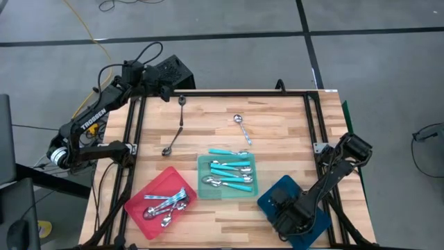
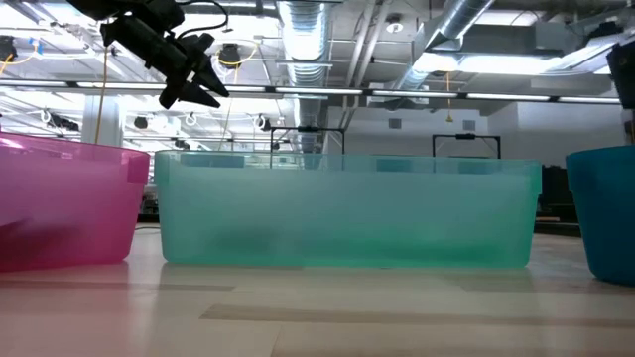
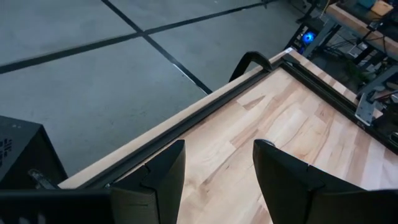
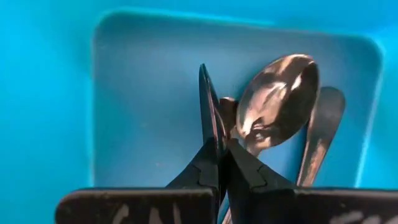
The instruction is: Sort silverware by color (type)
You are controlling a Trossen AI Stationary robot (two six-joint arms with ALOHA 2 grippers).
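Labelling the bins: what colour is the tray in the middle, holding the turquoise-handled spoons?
Translucent teal-green tray, clearest in the high view.

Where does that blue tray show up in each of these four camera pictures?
High view: blue tray at the table's near right, under the right gripper.
Low view: its wall at the far right edge.
Left wrist view: not in it.
Right wrist view: it fills the picture, dark spoons inside.
Shared landmark: the teal tray, beside it.
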